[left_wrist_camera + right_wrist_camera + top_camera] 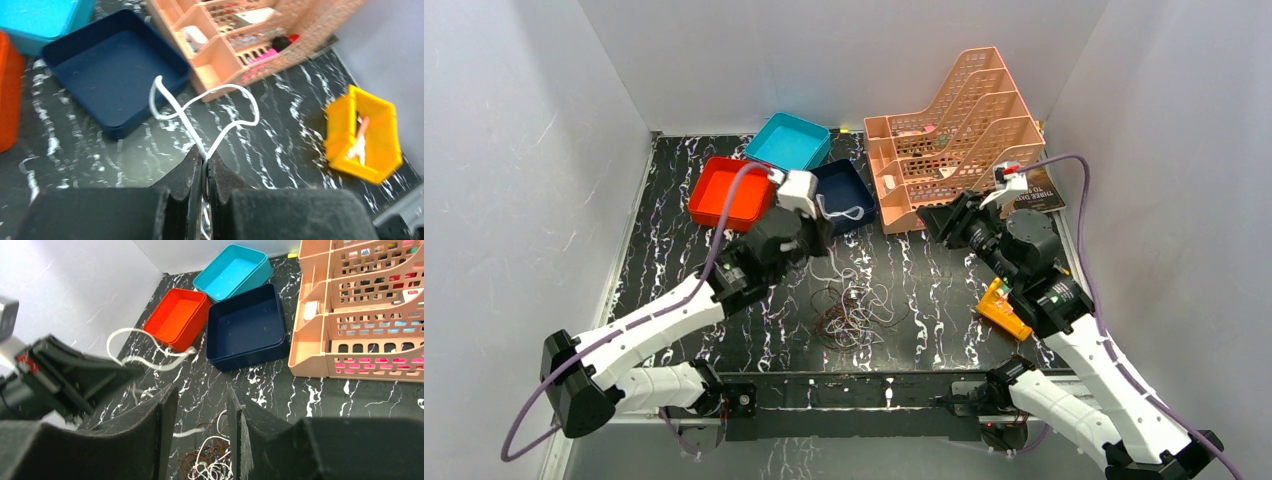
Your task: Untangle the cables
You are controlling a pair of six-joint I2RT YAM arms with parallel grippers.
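Over marbled table (944, 300), left pincer (205, 157) pinches white cable (180, 108).

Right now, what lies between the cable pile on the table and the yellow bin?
Nothing stands there. Only bare black marbled tabletop stretches between the cable pile and the yellow bin; the top view shows this.
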